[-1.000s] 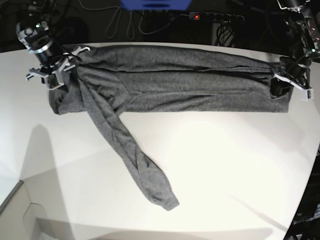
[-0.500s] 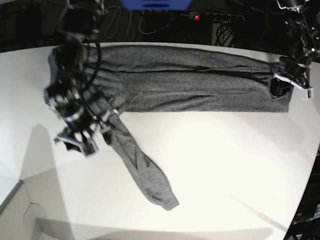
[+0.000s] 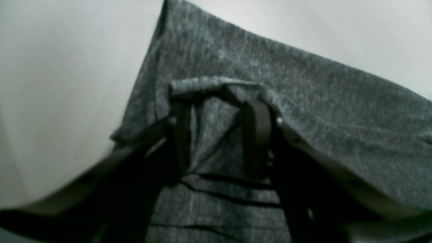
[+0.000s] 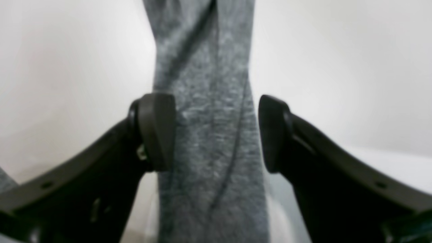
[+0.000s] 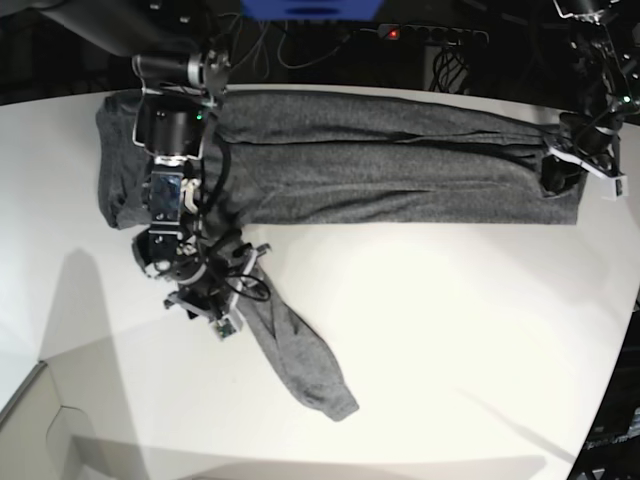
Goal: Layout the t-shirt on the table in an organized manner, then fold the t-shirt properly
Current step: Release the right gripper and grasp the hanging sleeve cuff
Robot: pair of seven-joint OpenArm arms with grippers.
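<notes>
The dark grey t-shirt (image 5: 400, 165) lies stretched sideways across the back of the white table (image 5: 450, 330). One long sleeve (image 5: 295, 355) trails diagonally toward the front. My right gripper (image 5: 218, 308) hovers low over the upper part of that sleeve. In the right wrist view my right gripper (image 4: 216, 133) is open, and the sleeve (image 4: 206, 152) runs between its two fingers. My left gripper (image 5: 575, 170) sits at the shirt's right end. In the left wrist view my left gripper (image 3: 219, 131) is part open around a bunched fold of the t-shirt (image 3: 303, 111), whose hem drapes over the fingertips.
A power strip (image 5: 430, 33) with a red light, cables and a blue object (image 5: 310, 8) sit behind the table. The table's curved edge (image 5: 610, 380) runs down the right side. A grey surface (image 5: 25, 425) shows below the table's front left corner.
My right gripper let go of the shirt's left shoulder corner, opened, and swung forward down to the trailing sleeve. The left arm and its gripper stayed put.
</notes>
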